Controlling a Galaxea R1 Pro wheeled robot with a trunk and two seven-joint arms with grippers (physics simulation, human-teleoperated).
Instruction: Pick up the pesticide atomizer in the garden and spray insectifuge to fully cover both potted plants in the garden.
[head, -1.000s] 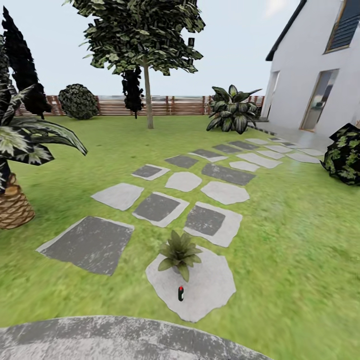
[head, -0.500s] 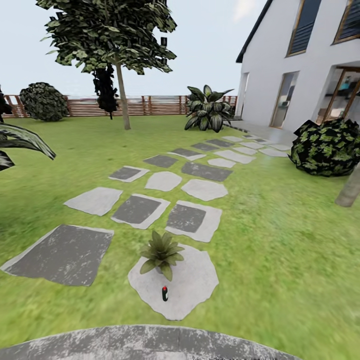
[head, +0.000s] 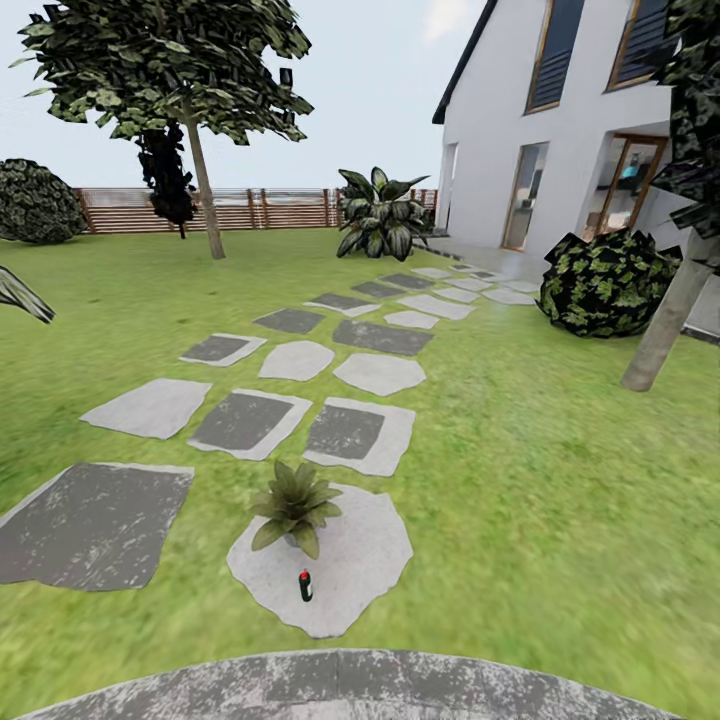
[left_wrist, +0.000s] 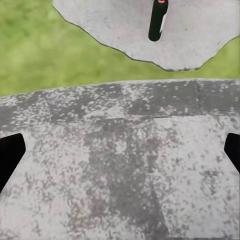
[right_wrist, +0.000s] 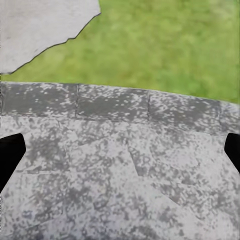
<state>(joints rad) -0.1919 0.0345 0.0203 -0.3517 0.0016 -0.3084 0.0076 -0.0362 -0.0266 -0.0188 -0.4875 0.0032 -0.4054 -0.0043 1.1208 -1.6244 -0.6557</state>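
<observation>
Nothing of the task is judged done; the pesticide atomizer (head: 305, 586) is seen upright on a pale stepping stone (head: 350, 575), just beside one potted plant (head: 293, 503); both hands are spread wide, empty; grasping and spraying remain.

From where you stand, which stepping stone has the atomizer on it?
The nearest pale rounded stone, just beyond the patio. The pesticide atomizer stands upright on it, in front of a potted plant; the other stones carry nothing.

Atomizer (head: 305, 586) on stepping stone (head: 370, 560), plant (head: 293, 503) behind (same stone).
</observation>
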